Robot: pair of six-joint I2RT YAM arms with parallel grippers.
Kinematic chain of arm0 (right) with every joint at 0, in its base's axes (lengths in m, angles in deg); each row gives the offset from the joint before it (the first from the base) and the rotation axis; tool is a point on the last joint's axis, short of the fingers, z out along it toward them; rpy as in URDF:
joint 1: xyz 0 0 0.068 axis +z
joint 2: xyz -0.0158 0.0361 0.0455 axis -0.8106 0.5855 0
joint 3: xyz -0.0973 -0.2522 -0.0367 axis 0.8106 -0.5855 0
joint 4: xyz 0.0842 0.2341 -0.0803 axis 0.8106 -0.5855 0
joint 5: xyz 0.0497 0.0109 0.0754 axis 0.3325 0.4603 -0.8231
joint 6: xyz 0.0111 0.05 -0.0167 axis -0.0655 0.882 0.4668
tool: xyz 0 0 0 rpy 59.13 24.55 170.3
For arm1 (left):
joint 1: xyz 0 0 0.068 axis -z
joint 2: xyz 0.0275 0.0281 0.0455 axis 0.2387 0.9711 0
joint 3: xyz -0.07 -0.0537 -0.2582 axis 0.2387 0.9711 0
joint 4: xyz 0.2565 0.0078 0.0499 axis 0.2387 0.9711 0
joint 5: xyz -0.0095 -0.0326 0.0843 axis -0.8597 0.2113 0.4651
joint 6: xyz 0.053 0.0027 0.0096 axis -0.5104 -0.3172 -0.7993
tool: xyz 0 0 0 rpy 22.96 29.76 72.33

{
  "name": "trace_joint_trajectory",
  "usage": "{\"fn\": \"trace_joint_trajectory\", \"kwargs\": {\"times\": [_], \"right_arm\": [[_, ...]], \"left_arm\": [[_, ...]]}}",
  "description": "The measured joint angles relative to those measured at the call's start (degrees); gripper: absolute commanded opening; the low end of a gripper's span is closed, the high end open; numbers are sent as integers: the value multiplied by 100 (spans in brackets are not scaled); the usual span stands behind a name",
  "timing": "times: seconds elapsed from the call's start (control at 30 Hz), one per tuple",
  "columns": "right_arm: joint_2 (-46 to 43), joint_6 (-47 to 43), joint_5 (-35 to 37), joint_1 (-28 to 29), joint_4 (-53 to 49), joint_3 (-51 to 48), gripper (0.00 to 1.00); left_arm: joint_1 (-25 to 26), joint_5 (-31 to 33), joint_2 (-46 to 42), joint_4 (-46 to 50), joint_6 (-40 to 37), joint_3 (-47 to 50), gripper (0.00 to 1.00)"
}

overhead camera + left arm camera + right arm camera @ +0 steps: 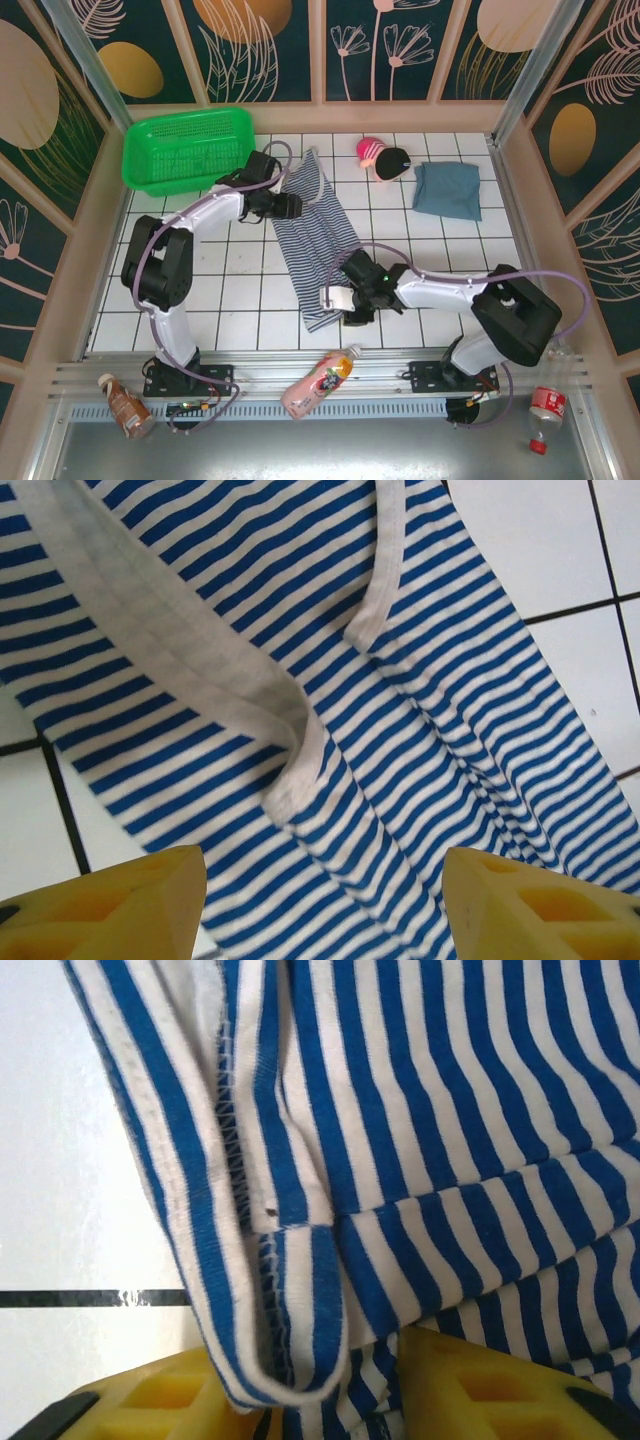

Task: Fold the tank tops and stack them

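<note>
Top external view is showing the striped tank top (315, 235) lying stretched out in a long diagonal band across the middle of the white-tiled bench (230, 290). The blue-grey tank top (447, 190) is sitting folded well apart from it, at the far right. The left end effector (298, 206) is hovering over the striped top's far, strap end, near the green basket (185, 150). In the left wrist view its yellow fingers (110, 910) are standing wide apart above the cloth, gripping nothing. The right end effector (333, 300) is at the near hem. In the right wrist view its fingers (480, 1390) are closing on a bunched fold of the striped hem between them.
</note>
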State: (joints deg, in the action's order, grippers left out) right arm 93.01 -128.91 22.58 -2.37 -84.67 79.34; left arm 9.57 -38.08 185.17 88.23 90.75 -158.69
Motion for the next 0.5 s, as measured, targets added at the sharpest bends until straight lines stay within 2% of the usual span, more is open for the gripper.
{"fn": "trace_joint_trajectory", "kwargs": {"times": [0.2, 0.33, 0.5], "right_arm": [[306, 260, -236, -94, -323, 343, 17], [313, 417, -264, -114, -361, 424, 10], [238, 660, -411, -111, -660, 507, 8]], "left_arm": [[0, 0, -415, -24, 0, 304, 65], [0, 33, -444, -15, -2, 378, 65], [-2, 109, -476, 24, -2, 382, 65]]}}
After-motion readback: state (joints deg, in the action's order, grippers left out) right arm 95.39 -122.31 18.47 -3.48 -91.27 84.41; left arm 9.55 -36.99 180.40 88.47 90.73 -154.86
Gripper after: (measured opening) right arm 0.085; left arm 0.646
